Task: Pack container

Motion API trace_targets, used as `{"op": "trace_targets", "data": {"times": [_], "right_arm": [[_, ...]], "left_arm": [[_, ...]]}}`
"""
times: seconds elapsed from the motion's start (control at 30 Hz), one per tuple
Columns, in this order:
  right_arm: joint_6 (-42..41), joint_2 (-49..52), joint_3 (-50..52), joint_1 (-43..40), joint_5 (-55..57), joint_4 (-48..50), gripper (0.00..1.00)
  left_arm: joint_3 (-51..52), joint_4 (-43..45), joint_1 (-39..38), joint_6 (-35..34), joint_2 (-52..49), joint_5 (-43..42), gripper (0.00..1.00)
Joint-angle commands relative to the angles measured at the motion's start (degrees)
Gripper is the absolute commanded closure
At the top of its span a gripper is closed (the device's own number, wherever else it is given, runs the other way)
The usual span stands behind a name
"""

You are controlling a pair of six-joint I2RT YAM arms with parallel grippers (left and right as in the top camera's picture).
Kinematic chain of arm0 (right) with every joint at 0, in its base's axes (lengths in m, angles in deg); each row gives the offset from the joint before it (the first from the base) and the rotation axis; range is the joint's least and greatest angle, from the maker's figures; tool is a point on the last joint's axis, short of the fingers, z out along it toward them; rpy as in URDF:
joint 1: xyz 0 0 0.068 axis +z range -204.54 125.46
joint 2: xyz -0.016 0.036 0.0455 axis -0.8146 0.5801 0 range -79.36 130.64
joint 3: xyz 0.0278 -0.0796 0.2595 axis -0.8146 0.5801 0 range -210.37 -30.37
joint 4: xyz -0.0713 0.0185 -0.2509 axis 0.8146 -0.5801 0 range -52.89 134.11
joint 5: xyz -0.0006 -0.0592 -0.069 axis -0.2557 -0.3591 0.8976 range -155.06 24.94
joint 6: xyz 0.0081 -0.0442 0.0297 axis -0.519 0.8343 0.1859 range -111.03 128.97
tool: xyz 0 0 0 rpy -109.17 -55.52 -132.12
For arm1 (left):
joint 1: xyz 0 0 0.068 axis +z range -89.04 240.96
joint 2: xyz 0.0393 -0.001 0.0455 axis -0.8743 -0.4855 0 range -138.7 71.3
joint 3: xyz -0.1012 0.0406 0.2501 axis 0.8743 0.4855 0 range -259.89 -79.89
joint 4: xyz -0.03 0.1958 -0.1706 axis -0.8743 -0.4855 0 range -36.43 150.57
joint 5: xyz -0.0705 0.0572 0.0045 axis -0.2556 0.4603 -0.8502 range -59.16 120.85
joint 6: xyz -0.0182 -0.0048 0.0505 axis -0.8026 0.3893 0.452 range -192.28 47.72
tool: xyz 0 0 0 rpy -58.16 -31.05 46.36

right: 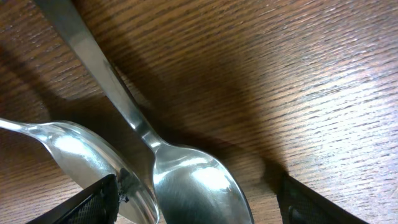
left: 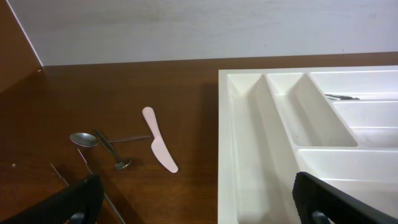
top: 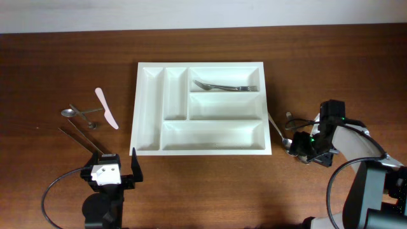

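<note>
The white five-compartment container (top: pixel 200 65) lies in the middle of the table, with a metal fork (top: pixel 226 86) in its upper right compartment. My right gripper (top: pixel 308 151) is low over the table to the right of the container, open. In the right wrist view its fingers (right: pixel 199 208) straddle the bowl of a metal spoon (right: pixel 193 180); a second spoon (right: pixel 81 149) lies against the left finger. My left gripper (top: pixel 112 170) is open and empty near the container's front left corner; the left wrist view shows the container's left rim (left: pixel 224 124) between the fingers (left: pixel 205 208).
On the table left of the container lie a pink plastic knife (top: pixel 107 108), two small metal spoons (top: pixel 79 114) and thin sticks (top: pixel 79 137); they also show in the left wrist view, the knife (left: pixel 158 146) and the spoons (left: pixel 99 142). The spoon's handle (top: pixel 277 130) runs toward the container's right edge.
</note>
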Motion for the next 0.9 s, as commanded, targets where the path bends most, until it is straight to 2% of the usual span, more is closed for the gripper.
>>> {"op": "trace_targets", "data": {"times": [0.0,0.23,0.6,0.87], "right_arm": [[0.39,3.26,1.6,0.11,-2.14,1.62,0.19],[0.46,3.26,0.61,0.11,-2.19,2.19,0.18],[5.22,3.26,-4.74,0.11,-3.45,1.16,0.12],[4.98,4.15,-6.19,0.09,-3.43,5.31,0.13]], "left_arm": [[0.31,0.15,0.24,0.9,0.39,-0.79,0.01],[0.31,0.15,0.24,0.87,0.39,-0.79,0.01],[0.31,0.15,0.24,0.9,0.39,-0.76,0.01],[0.31,0.15,0.24,0.9,0.39,-0.76,0.01]]}}
